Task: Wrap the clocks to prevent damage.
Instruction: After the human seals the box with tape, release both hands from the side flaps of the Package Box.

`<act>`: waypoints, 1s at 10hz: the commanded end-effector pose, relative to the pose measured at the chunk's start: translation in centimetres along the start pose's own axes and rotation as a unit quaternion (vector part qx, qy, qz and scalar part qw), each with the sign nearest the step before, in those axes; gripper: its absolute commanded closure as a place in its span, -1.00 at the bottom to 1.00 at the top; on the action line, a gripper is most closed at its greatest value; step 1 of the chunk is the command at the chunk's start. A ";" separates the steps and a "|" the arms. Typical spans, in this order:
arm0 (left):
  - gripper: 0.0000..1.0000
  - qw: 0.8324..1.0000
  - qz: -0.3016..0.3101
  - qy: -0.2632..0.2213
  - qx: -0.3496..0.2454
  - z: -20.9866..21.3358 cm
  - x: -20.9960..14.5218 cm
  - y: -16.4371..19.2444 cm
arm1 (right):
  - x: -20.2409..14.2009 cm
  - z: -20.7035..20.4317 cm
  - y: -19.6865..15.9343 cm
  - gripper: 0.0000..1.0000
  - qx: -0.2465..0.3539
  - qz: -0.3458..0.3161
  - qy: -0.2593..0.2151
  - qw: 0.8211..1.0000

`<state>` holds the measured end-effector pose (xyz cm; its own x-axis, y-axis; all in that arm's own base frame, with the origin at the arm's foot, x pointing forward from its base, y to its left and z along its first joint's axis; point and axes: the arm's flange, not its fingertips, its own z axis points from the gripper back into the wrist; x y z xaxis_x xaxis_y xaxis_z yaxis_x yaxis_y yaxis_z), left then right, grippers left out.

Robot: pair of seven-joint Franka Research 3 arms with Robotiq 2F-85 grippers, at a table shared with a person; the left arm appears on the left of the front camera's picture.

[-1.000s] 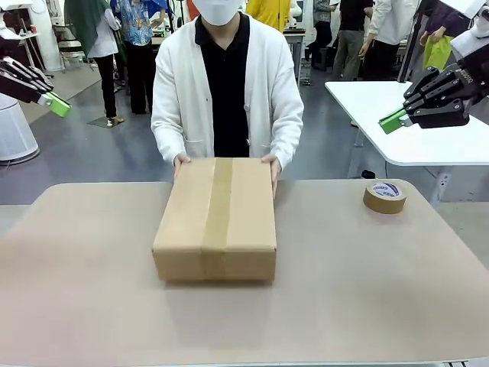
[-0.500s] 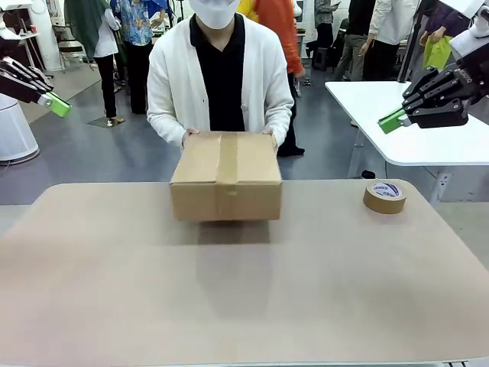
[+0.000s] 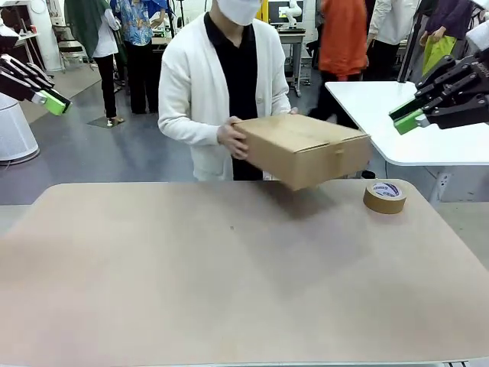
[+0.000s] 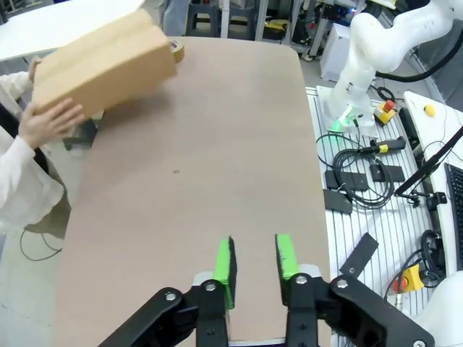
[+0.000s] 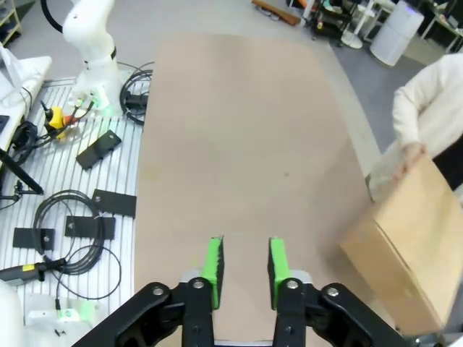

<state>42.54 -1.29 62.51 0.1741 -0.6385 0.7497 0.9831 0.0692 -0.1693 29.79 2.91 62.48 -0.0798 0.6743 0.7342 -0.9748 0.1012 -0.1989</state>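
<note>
The clocks are out of view. A person in a white cardigan holds a taped cardboard box (image 3: pixel 306 149) in the air over the table's far edge, tilted, one hand (image 3: pixel 231 138) on its left end. The left wrist view has the box (image 4: pixel 101 69) at its upper left, and the right wrist view has the box (image 5: pixel 405 246) at its right edge. My left gripper (image 3: pixel 52 101) hovers high at the far left, open and holding nothing (image 4: pixel 255 242). High at the far right, my right gripper (image 3: pixel 409 120) also stands open with nothing between its fingers (image 5: pixel 246 244).
A roll of brown packing tape (image 3: pixel 384 196) lies flat near the far right corner of the tan table (image 3: pixel 229 290). A white table (image 3: pixel 397 115) stands behind on the right. Other people stand in the background.
The person has lifted the box off the table and swung it up and to the picture's right. The tape roll has not moved. Both arms stay nearly still.
</note>
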 end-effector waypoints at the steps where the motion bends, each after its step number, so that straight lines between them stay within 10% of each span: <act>1: -1.00 1.000 0.010 -0.012 -0.011 0.1 0.3 0.0 | -0.8 -0.7 -0.3 -1.00 0.028 -0.037 -0.001 0.999; 5: -1.00 1.000 0.007 -0.014 -0.021 -0.1 -0.6 -0.1 | -1.3 -1.7 -0.7 -1.00 0.073 -0.078 -0.003 0.994; 6: -0.59 1.000 0.010 -0.015 -0.024 -0.4 -1.1 -0.3 | -1.5 -1.8 -0.7 -1.00 0.084 -0.080 -0.002 0.993; 10: -1.00 1.000 0.000 -0.006 -0.014 -0.5 -1.2 -0.3 | -1.0 -2.2 -0.6 -1.00 0.087 -0.089 0.040 0.991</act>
<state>42.34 -0.94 61.14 0.2004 -0.6267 0.7530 0.9746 0.0489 -0.2187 30.79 3.58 59.70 0.0668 0.6696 0.7398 -0.9971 0.0723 0.0246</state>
